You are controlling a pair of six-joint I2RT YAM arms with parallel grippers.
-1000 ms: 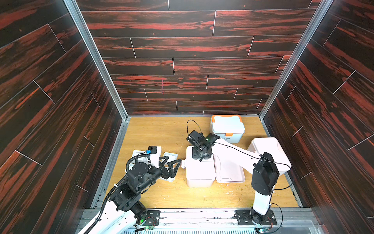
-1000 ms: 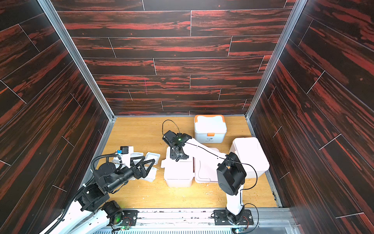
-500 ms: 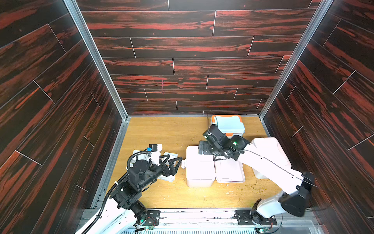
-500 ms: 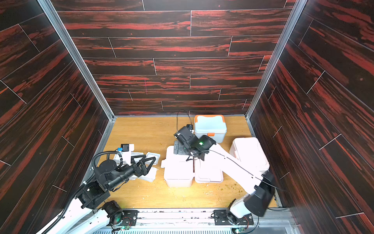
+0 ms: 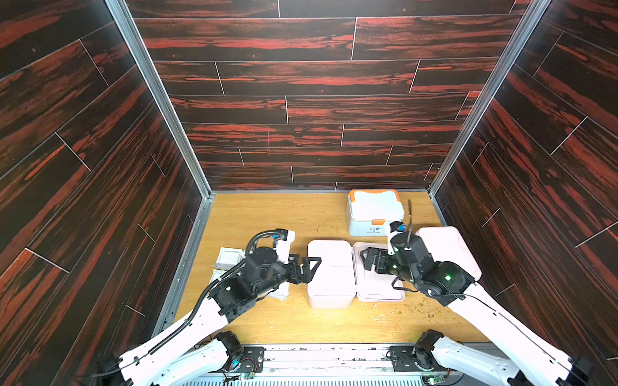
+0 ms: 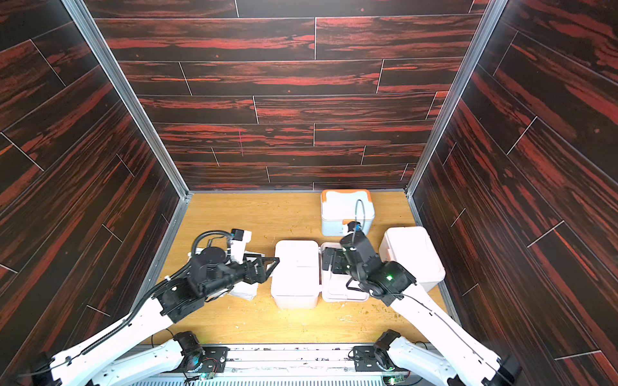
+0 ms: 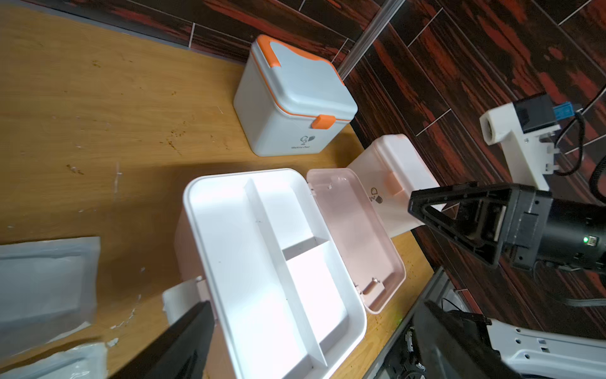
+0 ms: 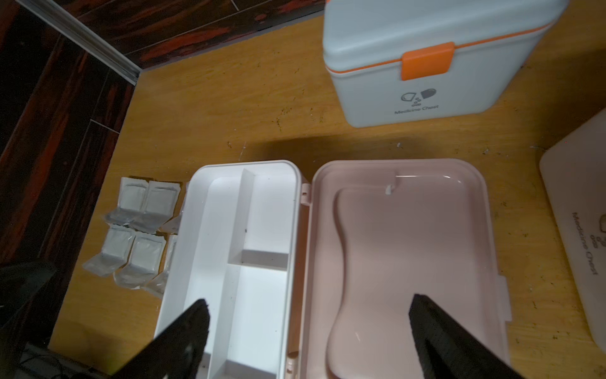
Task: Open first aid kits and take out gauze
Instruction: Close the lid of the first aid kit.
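Above the hinge line of the open kit [image 8: 249, 163], the right gripper [image 8: 308, 299] hangs with its jaws spread wide and nothing between them. In the right wrist view one finger sits over the kit's divided white tray and its mate over the pink lid [image 8: 410, 246], which lies flat on the table [image 5: 267, 217]. Whether either finger touches the plastic I cannot tell.

Across the tray, the left gripper [image 5: 306, 269] is also spread wide and holds nothing, its tips at the kit's left rim.

The gauze packets [image 8: 141, 229] lie out on the table in a cluster just beside the kit's left wall, partly under the left arm in both top views.

Bare wood runs from the kit's far edge to the back wall on the left side. On the right, the orange-trimmed kit [image 5: 374, 210] stands latched shut near the lid's far edge. The closed pink kit [image 5: 451, 244] sits just beside the lid's right edge.

From the front right base the right arm slants inward, its wrist bent so the gripper points left and down. From the front left base the left arm slants in, its gripper pointing right at the kit.
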